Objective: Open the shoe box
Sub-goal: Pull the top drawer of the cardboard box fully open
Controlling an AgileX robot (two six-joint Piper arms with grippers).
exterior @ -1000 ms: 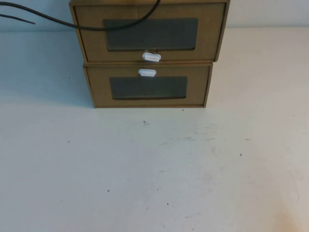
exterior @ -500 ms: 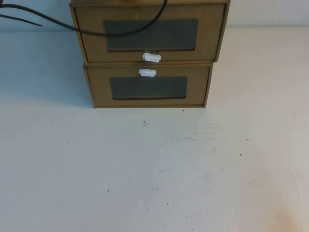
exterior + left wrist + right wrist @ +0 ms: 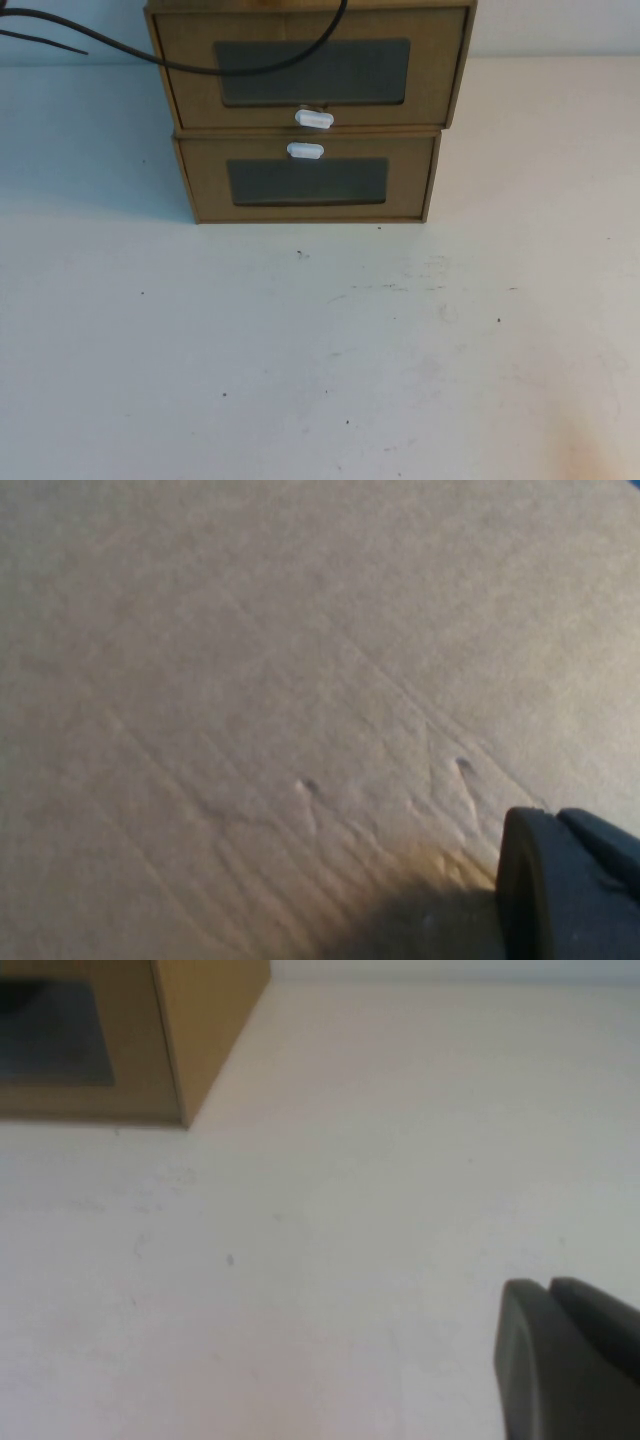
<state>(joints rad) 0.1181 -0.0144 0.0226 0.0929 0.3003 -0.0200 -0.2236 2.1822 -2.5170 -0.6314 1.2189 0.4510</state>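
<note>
Table (image 3: 320,350) has two stacked shoe boxes at its far centre, upper box (image 3: 190,100) on lower box (image 3: 305,185), both closed, long axes across the table, upper handle (image 3: 314,118) and lower handle (image 3: 305,151) facing the robot. Left gripper (image 3: 555,825) sits close against brown cardboard, so likely the nearer arm; can't tell its grip state. Right gripper (image 3: 548,1295) is clenched empty above bare table, box corner ahead. Versus a second ago, only the black cable (image 3: 250,66) slid right across the upper front.
</note>
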